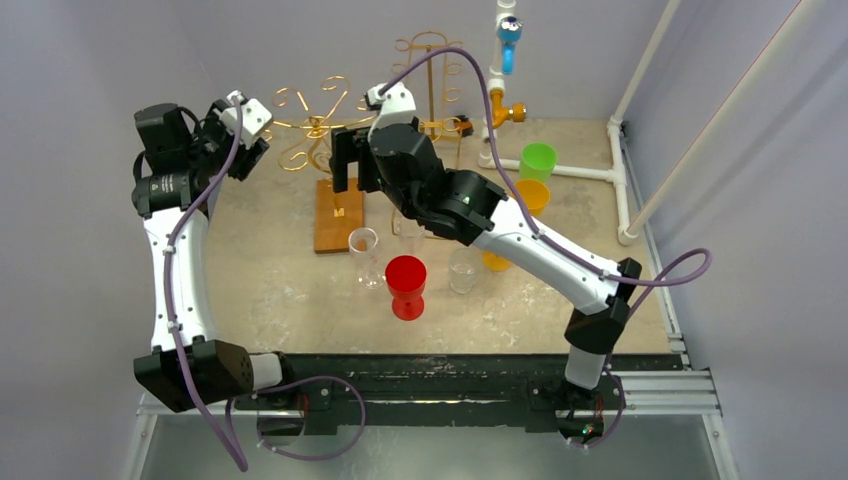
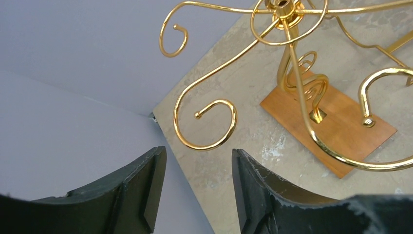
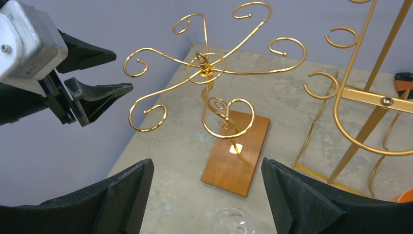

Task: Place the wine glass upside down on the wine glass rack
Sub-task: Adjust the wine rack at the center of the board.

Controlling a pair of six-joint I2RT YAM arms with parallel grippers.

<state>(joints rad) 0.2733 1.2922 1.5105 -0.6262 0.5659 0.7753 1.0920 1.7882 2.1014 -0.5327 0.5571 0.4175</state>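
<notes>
Neither arm has a glass in hand: the left gripper (image 2: pixel 198 151) hangs high at the far left with its jaws partly apart and nothing between them, just beside the near-left curl (image 2: pixel 204 124) of the gold rack (image 3: pixel 207 66); the right gripper (image 3: pixel 207 165) is spread wide and empty above the rack's wooden base (image 3: pixel 236 161). The wine glass (image 1: pixel 364 247) we take to be the task's stands upright on the table (image 1: pixel 270 280), bowl up, just near of that base, with a red glass (image 1: pixel 406 285) beside it on the right and other clear ones further right; no glass is on the rack yet. We judge the step in hand to be the left gripper's reach for the rack; for the pick-up, the right arm looks the better placed, since a clear rim shows at the bottom edge of its wrist view, low between its fingers. To do it well we should come down on the stem rather than the bowl, close gently and squarely so the glass cannot twist, and lift clear of its neighbours before turning it over; then carry the stem in through the open mouth of a curl, so the foot seats on the wire. The rack is thin wire on a small base, so any sideways push may tip it; we should also keep clear of the taller gold stand (image 3: pixel 370 97) on the right.
</notes>
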